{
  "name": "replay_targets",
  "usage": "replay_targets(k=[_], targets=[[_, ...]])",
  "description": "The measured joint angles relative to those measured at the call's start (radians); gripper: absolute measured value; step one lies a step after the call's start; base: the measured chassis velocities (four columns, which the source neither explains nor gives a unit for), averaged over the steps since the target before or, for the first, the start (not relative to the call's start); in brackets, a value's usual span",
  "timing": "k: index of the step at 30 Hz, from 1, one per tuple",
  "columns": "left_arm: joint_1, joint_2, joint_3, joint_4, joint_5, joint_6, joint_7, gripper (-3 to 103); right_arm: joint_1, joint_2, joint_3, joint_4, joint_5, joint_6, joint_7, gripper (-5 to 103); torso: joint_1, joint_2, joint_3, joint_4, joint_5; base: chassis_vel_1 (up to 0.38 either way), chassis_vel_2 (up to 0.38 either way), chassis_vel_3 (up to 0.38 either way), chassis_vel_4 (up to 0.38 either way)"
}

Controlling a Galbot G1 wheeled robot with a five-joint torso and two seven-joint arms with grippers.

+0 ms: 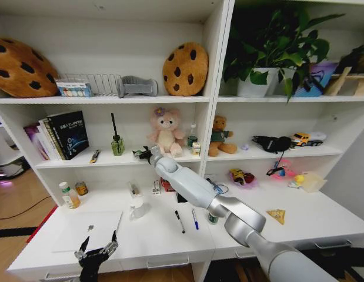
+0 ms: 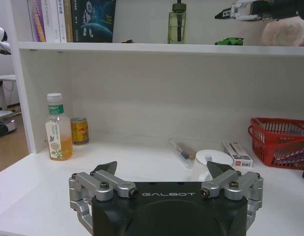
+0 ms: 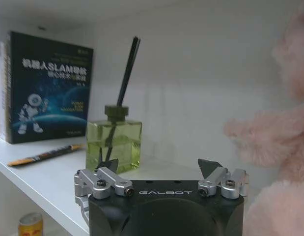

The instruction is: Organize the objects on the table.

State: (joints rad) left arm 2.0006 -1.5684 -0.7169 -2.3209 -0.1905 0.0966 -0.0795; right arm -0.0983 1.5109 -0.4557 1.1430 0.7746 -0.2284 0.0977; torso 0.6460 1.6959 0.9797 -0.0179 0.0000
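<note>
In the middle of the head view, the right arm stretches up from the lower right of the frame to the middle shelf, so that the right hand [image 1: 142,154] sits at shelf height just left of the pink plush rabbit [image 1: 166,133]. Its fingers are spread wide and hold nothing. A small green toy car [image 2: 229,41] rests on that shelf edge just below the hand, seen in the upper right of the left wrist view; the open fingers beside it suggest the hand is there either to take it or has just let it go, and I cannot tell which. Ahead of this hand stand a green diffuser bottle [image 3: 114,144] and an orange pen [image 3: 45,155].

The left hand [image 1: 97,251] waits low at the bottom left of the head view, over the front edge of the white table [image 1: 323,218], also fully open and empty, out of the right arm's way. On the table lie two pens [image 1: 186,220], a juice bottle [image 1: 69,195], a small can [image 1: 82,188] and a red basket [image 2: 279,142].
</note>
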Motion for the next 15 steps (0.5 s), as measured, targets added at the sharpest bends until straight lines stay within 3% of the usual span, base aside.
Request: replay_targets(k=[2, 4, 7, 9, 10, 11, 13, 14, 15], targets=[[0.000, 0.007, -0.006, -0.004, -0.006, 0.000, 0.000, 100, -0.018, -0.051, -0.002, 0.103, -0.010, 0.036, -0.015, 99, 0.000, 0.000, 0.000, 0.0003, 0.0000, 0.000, 0.000, 0.000, 0.000], [-0.001, 0.010, -0.008, -0.005, -0.009, 0.001, -0.001, 100, -0.028, -0.080, 0.001, 0.165, -0.002, 0.033, -0.018, 100, 0.000, 0.000, 0.000, 0.0000, 0.0001, 0.000, 0.000, 0.000, 0.000], [-0.008, 0.020, -0.014, -0.008, -0.023, 0.004, -0.002, 100, -0.073, -0.177, 0.019, 0.354, 0.049, -0.017, 0.007, 100, 0.000, 0.000, 0.000, 0.0001, 0.0002, 0.000, 0.000, 0.000, 0.000], [-0.012, 0.024, -0.015, -0.006, -0.027, 0.005, -0.004, 100, -0.089, -0.202, 0.025, 0.407, 0.062, -0.033, 0.021, 100, 0.000, 0.000, 0.000, 0.0002, 0.0002, 0.000, 0.000, 0.000, 0.000], [-0.020, 0.033, -0.021, 0.001, -0.028, 0.005, -0.006, 100, -0.122, -0.260, 0.034, 0.503, 0.074, -0.049, 0.037, 100, 0.000, 0.000, 0.000, 0.0006, 0.0001, 0.000, 0.000, 0.000, 0.000], [-0.020, 0.033, -0.021, 0.001, -0.028, 0.005, -0.006, 100, -0.122, -0.260, 0.034, 0.503, 0.074, -0.049, 0.037, 100, 0.000, 0.000, 0.000, 0.0006, 0.0001, 0.000, 0.000, 0.000, 0.000], [-0.036, 0.057, -0.036, 0.011, -0.040, 0.007, -0.015, 100, -0.203, -0.406, 0.061, 0.666, 0.078, -0.058, 0.078, 100, 0.000, 0.000, 0.000, 0.0002, -0.0001, 0.000, 0.000, 0.000, 0.000], [-0.036, 0.057, -0.036, 0.011, -0.040, 0.007, -0.015, 100, -0.203, -0.406, 0.061, 0.666, 0.078, -0.058, 0.078, 100, 0.000, 0.000, 0.000, 0.0002, -0.0001, 0.000, 0.000, 0.000, 0.000], [-0.042, 0.068, -0.045, 0.011, -0.053, 0.010, -0.019, 100, -0.263, -0.467, 0.094, 0.733, 0.074, -0.060, 0.112, 100, 0.000, 0.000, 0.000, -0.0004, 0.0003, 0.000, 0.000, 0.000, 0.000]])
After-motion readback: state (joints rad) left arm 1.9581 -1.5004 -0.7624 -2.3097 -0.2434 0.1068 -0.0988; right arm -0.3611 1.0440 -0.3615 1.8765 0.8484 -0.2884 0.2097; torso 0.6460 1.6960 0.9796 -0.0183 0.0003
